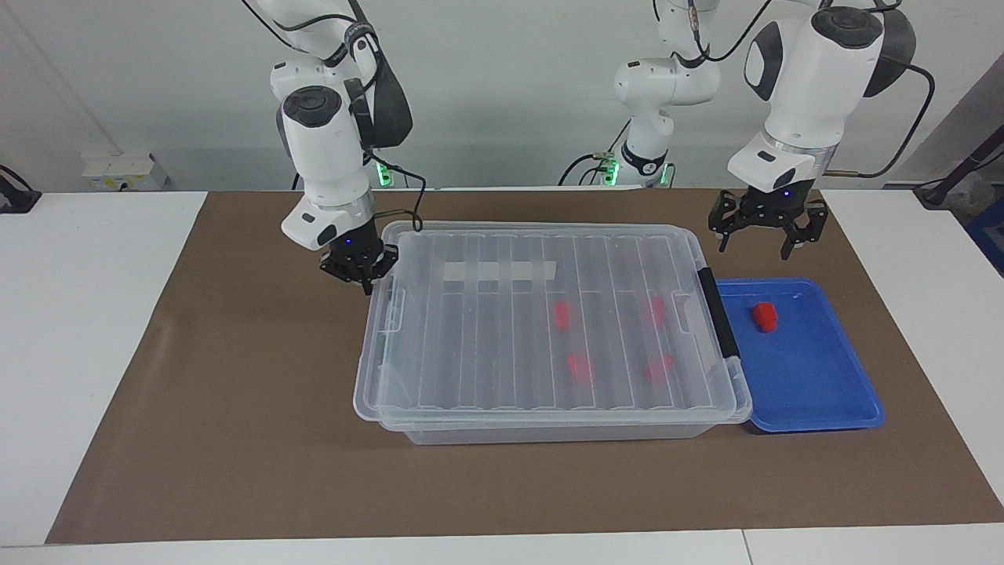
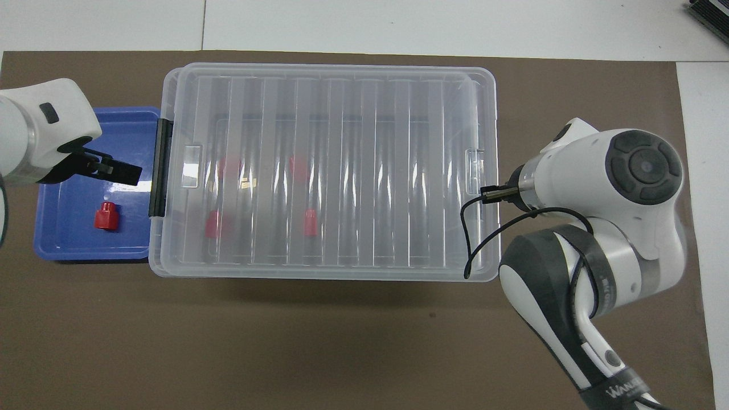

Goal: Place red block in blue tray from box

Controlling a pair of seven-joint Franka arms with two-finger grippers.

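Since the small red plastic block [image 1: 765, 316] already lies in the shallow blue plastic tray [image 1: 816, 377], what matters is which arm stands over it.

At the right arm's end of the table, the right gripper [image 1: 366, 284] is clenched on nothing. It is low at the end rim of the large clear plastic box [image 1: 486, 345], and I cannot tell whether it touches.

The ribbed lid [image 1: 471, 314] is on the box, with four more red blocks [image 1: 562, 314] dimly visible under it.

The tray sits just beside the box's black-handled end. The block's long axis runs toward and away from the robots, with the narrower end farther from them.

The left gripper [image 1: 757, 235] hangs over the tray, jaws released and empty. It is clearly the closer hand, and the placement looks done.
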